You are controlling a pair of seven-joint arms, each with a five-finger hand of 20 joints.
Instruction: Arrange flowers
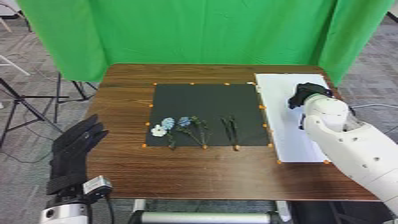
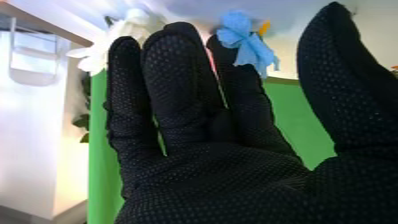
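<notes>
Flowers [image 1: 168, 123] lie at eight o'clock from the right hand [image 1: 306, 95] — fingers straight, thumb apart; wrist view shows a blue bloom [image 2: 252, 46] by a fingertip — hold unclear.

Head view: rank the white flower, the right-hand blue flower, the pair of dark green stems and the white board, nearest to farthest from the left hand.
From the left hand:
1. White flower, mat's left side
2. Right-hand blue flower, just beyond it
3. Dark green stems, mat's right side
4. White board, right of the mat

Head view faces forward and down; wrist view, close along right hand [image 1: 307, 94], shares green curtain [image 1: 213, 35].
</notes>
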